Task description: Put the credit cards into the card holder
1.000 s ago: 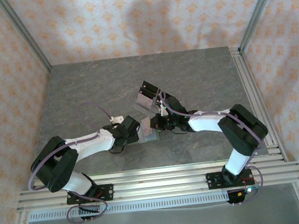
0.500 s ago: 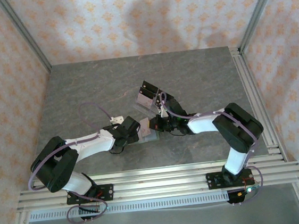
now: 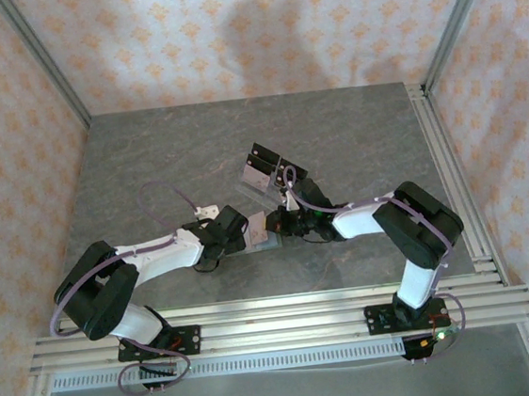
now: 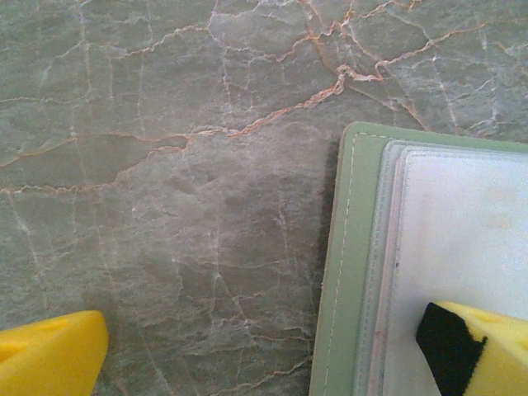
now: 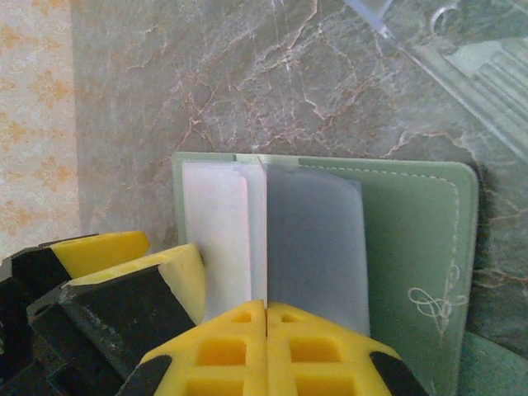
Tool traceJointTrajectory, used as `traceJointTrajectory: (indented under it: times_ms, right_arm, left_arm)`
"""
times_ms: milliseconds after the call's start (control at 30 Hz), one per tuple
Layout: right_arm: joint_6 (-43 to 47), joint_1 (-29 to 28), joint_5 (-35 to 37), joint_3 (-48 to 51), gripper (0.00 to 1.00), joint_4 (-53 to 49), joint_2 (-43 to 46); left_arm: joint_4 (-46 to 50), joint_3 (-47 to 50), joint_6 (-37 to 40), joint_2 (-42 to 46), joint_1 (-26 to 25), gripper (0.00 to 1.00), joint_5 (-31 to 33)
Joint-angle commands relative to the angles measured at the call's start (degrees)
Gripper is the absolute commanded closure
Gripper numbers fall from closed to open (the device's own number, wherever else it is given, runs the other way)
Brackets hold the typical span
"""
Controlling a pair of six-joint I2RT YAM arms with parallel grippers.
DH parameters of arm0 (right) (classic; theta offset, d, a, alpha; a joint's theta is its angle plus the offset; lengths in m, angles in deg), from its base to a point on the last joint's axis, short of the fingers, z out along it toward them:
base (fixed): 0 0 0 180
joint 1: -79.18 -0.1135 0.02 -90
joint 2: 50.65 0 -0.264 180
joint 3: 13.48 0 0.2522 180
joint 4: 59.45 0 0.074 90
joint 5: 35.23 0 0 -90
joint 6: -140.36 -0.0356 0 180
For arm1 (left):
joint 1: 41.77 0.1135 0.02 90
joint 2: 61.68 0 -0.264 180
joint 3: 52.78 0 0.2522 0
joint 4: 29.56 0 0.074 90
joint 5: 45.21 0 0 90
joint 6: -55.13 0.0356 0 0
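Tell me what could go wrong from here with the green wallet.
The open left tool rests one finger on the sage-green soft leather-like wallet; a slip could let it shift. The shut right tool sits at the fold of the clear plastic sleeves and might crease them. Both sit close and could bump.

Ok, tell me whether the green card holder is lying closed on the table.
No, the card holder lies open on the table, with its clear inner sleeves spread out in the right wrist view.
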Motion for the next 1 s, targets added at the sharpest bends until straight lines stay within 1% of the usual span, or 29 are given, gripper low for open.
traceJointTrajectory:
  times_ms: [0,433,967]
  right_arm:
    - [0.41,0.11,0.60,1.07,1.00,1.20,1.38]
    - [-0.52,1.03,1.04,2.83,1.00,2.47,2.58]
    - [-3.05,1.09,-5.17,1.62,1.00,6.60,-2.69]
  left_arm:
    - [4.06,2.46,-0.25,-0.73,-0.16,0.00,1.71]
    - [4.52,2.64,-0.07,0.24,-0.15,0.00,2.23]
    - [4.23,2.65,-0.16,-0.11,-0.15,0.00,2.15]
